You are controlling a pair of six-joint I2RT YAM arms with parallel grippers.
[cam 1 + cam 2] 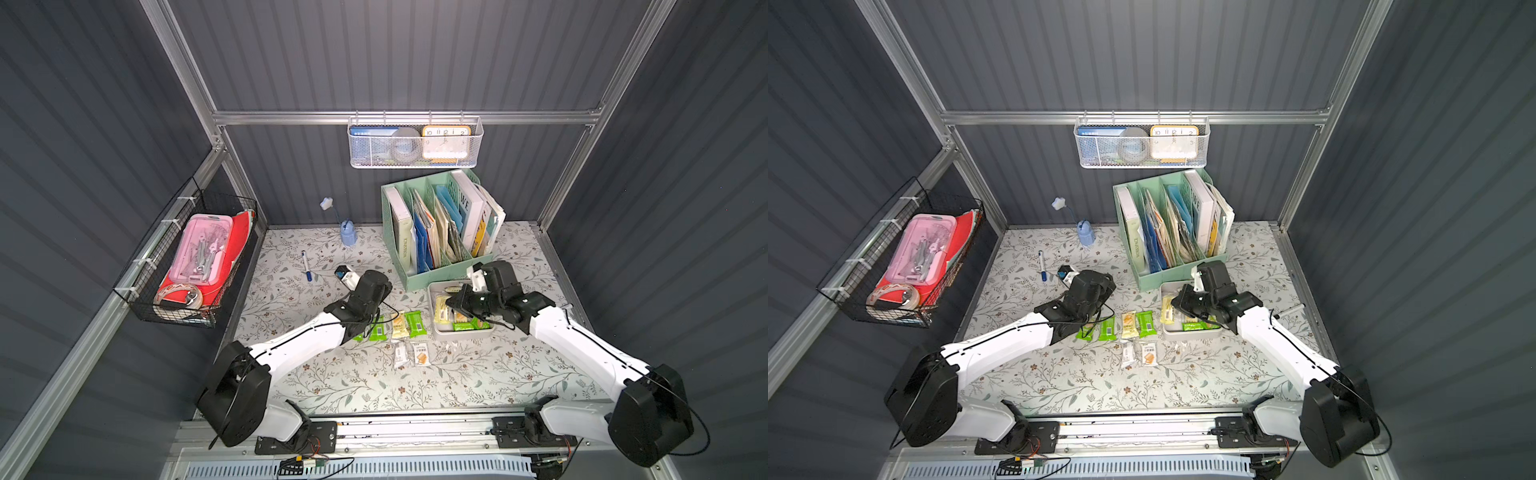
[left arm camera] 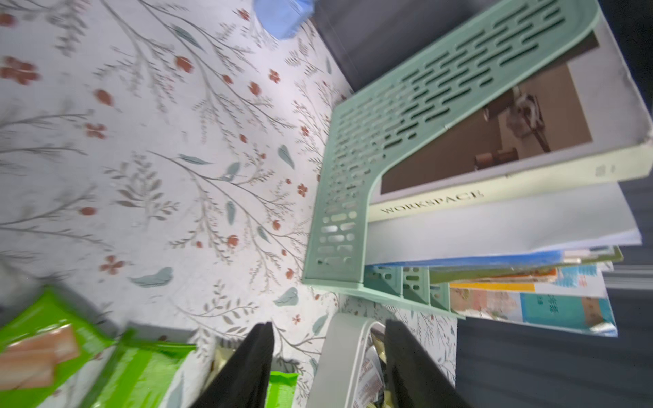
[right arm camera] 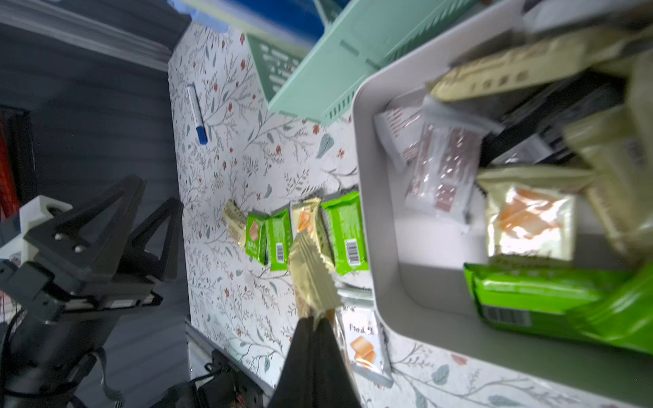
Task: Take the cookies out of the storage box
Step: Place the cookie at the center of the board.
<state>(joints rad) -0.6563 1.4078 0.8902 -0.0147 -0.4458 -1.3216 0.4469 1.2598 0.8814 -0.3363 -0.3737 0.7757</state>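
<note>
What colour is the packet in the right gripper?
Pale yellow packet; clearest in the right wrist view.

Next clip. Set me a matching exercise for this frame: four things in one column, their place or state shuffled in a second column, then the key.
Things:
1. right gripper
2. left gripper
3. pen
4. clock

Place or state:
A. in the mesh basket hung on the back rail
B. open and empty
C. shut on a pale yellow packet
D. lying on the flowered table

Pairs: 1-C, 2-B, 3-D, 4-A
</note>
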